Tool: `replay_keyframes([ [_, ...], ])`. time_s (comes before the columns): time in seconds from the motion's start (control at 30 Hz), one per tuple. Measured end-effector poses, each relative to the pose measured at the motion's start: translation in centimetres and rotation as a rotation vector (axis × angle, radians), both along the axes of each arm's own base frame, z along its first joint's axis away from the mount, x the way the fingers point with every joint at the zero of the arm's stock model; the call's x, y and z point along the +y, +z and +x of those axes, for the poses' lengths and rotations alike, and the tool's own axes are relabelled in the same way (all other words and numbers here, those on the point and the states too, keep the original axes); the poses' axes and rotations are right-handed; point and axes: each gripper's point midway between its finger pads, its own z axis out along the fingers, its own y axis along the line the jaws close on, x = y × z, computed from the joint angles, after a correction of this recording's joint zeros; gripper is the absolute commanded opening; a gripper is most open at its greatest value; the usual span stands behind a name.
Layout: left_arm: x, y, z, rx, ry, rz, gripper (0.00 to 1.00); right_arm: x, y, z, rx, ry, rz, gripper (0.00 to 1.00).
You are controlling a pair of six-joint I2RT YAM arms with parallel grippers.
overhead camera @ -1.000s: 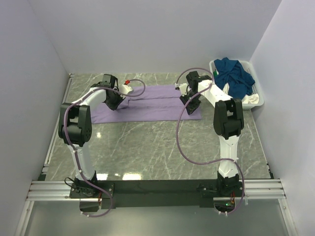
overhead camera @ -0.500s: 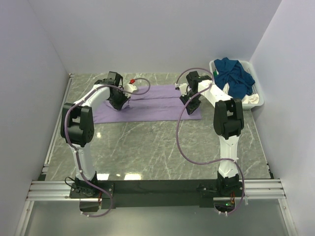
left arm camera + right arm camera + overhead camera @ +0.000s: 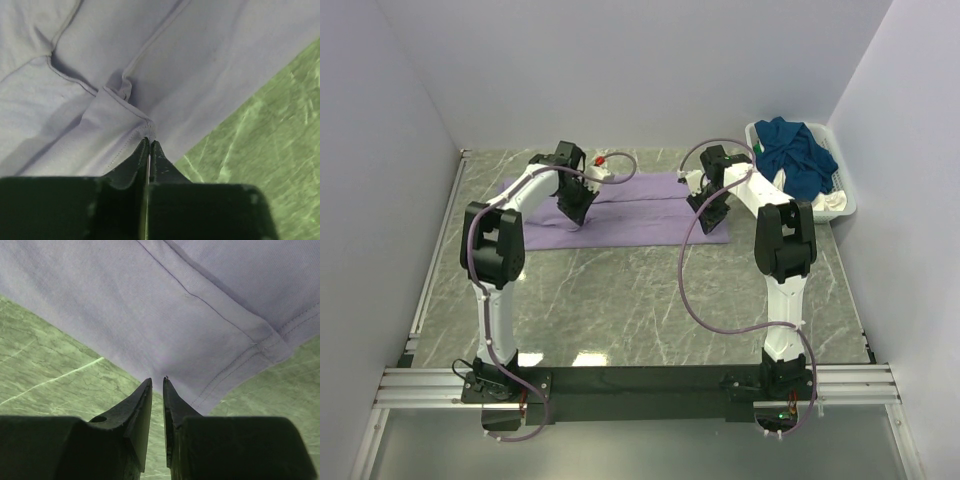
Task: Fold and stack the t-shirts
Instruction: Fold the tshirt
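Note:
A pale lilac t-shirt (image 3: 640, 215) lies spread on the marble table at the back, between the two arms. My left gripper (image 3: 572, 212) is over its left part; in the left wrist view the gripper (image 3: 149, 140) is shut on a stitched hem fold of the shirt (image 3: 200, 60). My right gripper (image 3: 705, 213) is at the shirt's right end. In the right wrist view the gripper (image 3: 156, 379) has its jaws nearly together at the edge of the shirt (image 3: 150, 300). A dark teal-blue t-shirt (image 3: 795, 150) is piled in the basket.
The white slatted basket (image 3: 847, 205) stands at the back right corner against the right wall. Grey walls close in the left, back and right sides. Lilac cables loop from both arms over the marble table (image 3: 620, 300).
My left gripper has moved to the right along the shirt, drawing the shirt's left part with it. The right arm has stayed in place.

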Motion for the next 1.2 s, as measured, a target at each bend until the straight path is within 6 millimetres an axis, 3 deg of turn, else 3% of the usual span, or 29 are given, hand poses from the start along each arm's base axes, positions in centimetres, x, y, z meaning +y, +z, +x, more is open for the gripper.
replay_keyframes([
  [0.13,-0.5,0.4,0.3,-0.005,0.012,-0.014,0.37,-0.1,0.0,0.0,0.0,-0.002,0.0,0.22],
  [0.23,-0.7,0.4,0.4,-0.003,0.028,-0.036,0.45,-0.1,0.0,0.0,0.0,-0.001,0.0,0.22],
  [0.37,0.5,1.4,0.8,0.004,0.071,-0.127,0.45,0.0,0.0,0.0,0.001,-0.001,0.003,0.23],
  [0.47,4.3,3.3,1.5,-0.018,0.159,-0.208,0.45,0.0,0.0,0.0,0.001,-0.001,0.005,0.22],
  [0.57,10.2,5.6,2.3,-0.066,0.291,-0.281,0.42,0.1,0.0,0.0,0.002,0.0,0.009,0.22],
  [0.7,15.7,6.9,2.8,-0.095,0.431,-0.378,0.35,0.1,0.0,0.0,0.003,0.0,0.012,0.21],
  [0.77,15.9,6.5,2.5,-0.073,0.462,-0.414,0.34,0.2,0.0,0.0,0.001,0.0,0.014,0.2],
  [0.87,14.6,5.2,2.2,-0.02,0.487,-0.461,0.32,0.2,-0.3,0.3,0.002,0.0,0.01,0.2],
  [1.03,12.7,0.8,1.2,0.109,0.555,-0.49,0.31,0.2,-2.6,1.0,0.034,-0.007,-0.004,0.18],
  [1.2,12.6,-2.4,-0.8,0.202,0.634,-0.476,0.31,0.2,-2.5,1.1,0.037,-0.008,-0.008,0.12],
])
